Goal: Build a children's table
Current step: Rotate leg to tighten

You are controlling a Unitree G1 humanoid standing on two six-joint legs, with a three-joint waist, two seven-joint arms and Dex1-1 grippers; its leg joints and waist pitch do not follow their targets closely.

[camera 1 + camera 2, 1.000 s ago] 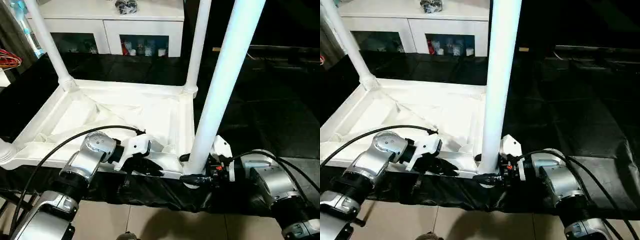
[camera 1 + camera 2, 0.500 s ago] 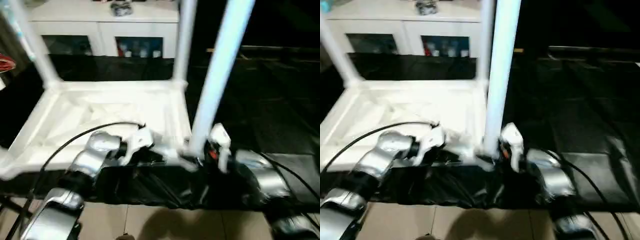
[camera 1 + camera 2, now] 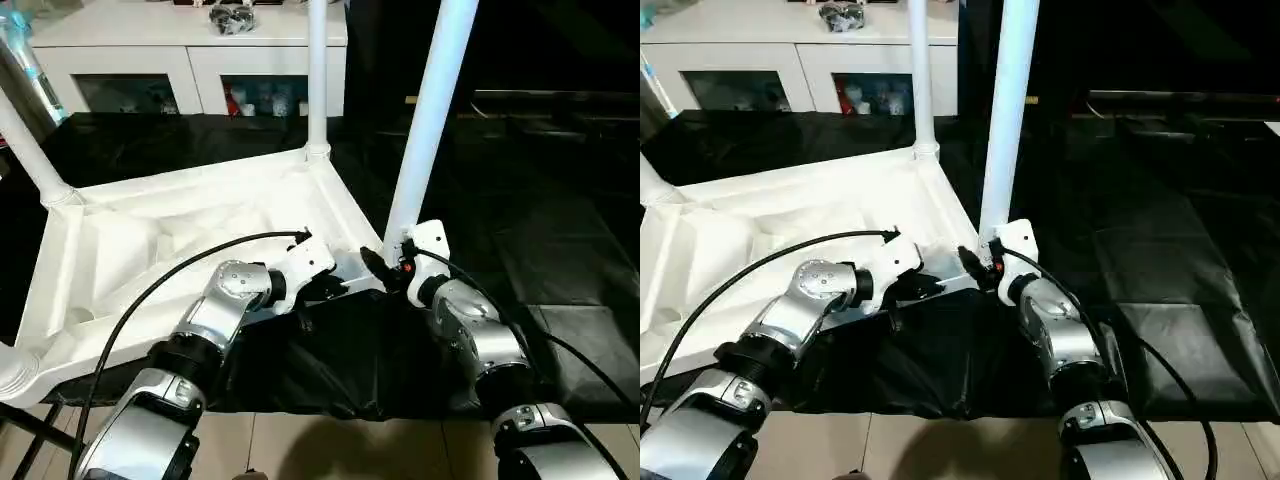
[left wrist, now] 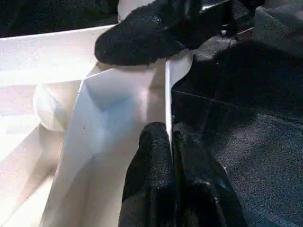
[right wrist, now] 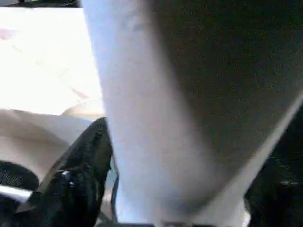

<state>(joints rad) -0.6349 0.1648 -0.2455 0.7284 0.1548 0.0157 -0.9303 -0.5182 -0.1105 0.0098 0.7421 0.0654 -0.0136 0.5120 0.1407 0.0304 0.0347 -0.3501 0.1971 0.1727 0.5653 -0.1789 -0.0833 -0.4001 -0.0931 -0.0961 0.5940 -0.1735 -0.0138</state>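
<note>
Tabletop (image 3: 150, 240) lies upturned, left gripper (image 4: 171, 137) pinching its rim at 4 o'clock. Right gripper (image 3: 385, 270) straddles the near leg (image 3: 425, 120); whether it clamps is unclear. Seating wants a plumb, steady push.

The tabletop (image 3: 190, 240) has swung round, its near right corner pushed away from the robot.

A: What is the upturned white rectangular tabletop (image 3: 150, 240) made of?
B: Smooth, slightly glossy plastic, like its round white legs (image 3: 430, 120).
A: And underneath?
B: Shiny, wrinkled black sheeting (image 3: 560, 250). The robot's forearms (image 3: 475, 335) are brushed silver metal.
</note>
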